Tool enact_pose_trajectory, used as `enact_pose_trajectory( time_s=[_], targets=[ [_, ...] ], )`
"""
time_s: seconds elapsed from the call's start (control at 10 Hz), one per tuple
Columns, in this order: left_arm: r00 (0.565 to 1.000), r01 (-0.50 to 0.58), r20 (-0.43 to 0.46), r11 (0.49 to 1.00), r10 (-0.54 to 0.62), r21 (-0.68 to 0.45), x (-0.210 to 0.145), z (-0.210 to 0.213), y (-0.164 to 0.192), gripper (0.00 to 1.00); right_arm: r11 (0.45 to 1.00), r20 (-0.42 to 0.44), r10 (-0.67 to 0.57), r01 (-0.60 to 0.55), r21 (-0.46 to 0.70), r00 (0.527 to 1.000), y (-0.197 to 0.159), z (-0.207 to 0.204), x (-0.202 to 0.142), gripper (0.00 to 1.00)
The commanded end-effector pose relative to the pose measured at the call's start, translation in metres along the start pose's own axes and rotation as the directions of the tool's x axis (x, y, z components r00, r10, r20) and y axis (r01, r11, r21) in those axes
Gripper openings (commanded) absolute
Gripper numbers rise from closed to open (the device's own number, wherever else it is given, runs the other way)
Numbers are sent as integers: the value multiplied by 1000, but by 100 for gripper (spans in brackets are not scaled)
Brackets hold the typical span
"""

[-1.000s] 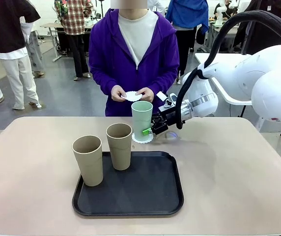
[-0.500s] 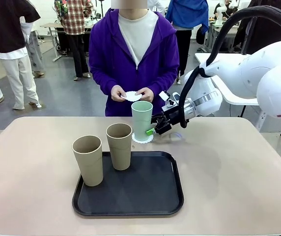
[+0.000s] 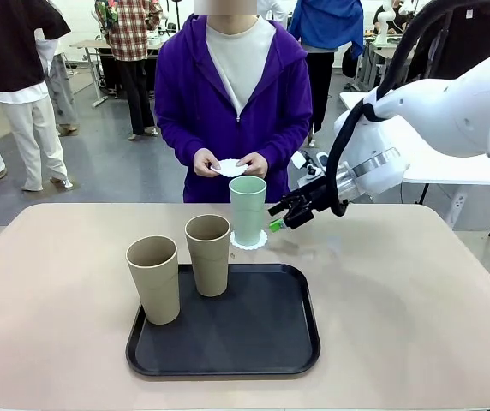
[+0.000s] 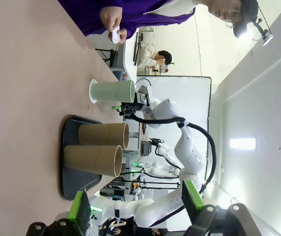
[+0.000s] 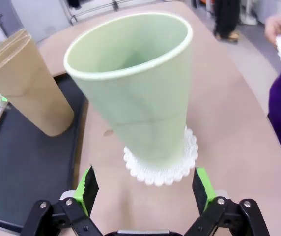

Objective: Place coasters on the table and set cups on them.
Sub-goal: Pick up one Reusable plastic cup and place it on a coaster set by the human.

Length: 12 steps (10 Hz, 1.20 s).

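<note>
Green cup [image 3: 247, 210] stands on 1 doily [image 3: 250, 242] on bench [image 3: 399, 291], just behind black tray [image 3: 262, 342]. 2 brown cups [image 3: 208, 254] upright on tray's left half. Right tool [image 3: 277, 221] spread, empty, behind tray's right corner. Left tool [image 4: 135, 206] spread, empty. Person's hands [image 3: 228, 163] hold doilies [image 3: 228, 168] behind tray.

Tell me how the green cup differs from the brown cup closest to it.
The green cup is pale mint; the brown cup is beige-brown. The green cup stands on a white coaster on the table; the brown cup stands in the black tray, with no coaster under it. Both are tall, tapered, upright and without handles.
</note>
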<state>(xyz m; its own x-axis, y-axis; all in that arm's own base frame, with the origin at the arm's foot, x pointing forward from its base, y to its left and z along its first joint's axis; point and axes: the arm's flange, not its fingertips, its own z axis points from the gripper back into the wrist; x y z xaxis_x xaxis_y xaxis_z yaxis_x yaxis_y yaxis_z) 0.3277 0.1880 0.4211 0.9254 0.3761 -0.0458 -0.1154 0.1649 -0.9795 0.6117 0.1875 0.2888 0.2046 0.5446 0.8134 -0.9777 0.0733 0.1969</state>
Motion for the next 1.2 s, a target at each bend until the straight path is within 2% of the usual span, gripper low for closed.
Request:
enact_pose_trajectory(
  time_s=[0.0, 0.1, 0.2, 0.3, 0.6, 0.9, 1.0, 1.1],
  targets=[
    [1000, 14, 1, 1000, -14, -12, -1, 1, -1, 100, 959, -170, -269, 248, -137, 948, 47, 22, 21, 100],
    [1000, 14, 1, 1000, -14, -12, -1, 1, -1, 100, 909, -214, -400, 355, -219, 891, 62, 34, 29, 100],
    [1000, 14, 1, 1000, -14, -12, -1, 1, -1, 100, 853, -219, -499, 430, -297, 839, 75, 45, 42, 100],
    [1000, 14, 1, 1000, -14, -12, -1, 1, -1, 100, 795, -188, -571, 481, -370, 799, 90, 55, 62, 100],
    [1000, 14, 1, 1000, -14, -12, -1, 1, -1, 100, 645, -182, -715, 537, -543, 675, 127, 73, 124, 100],
    [1000, 14, 1, 1000, -14, -12, -1, 1, -1, 100, 544, -170, -774, 502, -673, 610, 144, 84, 172, 100],
    [1000, 14, 1, 1000, -14, -12, -1, 1, -1, 100, 532, -181, -792, 513, -674, 583, 145, 82, 181, 100],
    [1000, 14, 1, 1000, -14, -12, -1, 1, -1, 100, 568, -159, -751, 505, -650, 641, 149, 88, 157, 100]
  ],
)
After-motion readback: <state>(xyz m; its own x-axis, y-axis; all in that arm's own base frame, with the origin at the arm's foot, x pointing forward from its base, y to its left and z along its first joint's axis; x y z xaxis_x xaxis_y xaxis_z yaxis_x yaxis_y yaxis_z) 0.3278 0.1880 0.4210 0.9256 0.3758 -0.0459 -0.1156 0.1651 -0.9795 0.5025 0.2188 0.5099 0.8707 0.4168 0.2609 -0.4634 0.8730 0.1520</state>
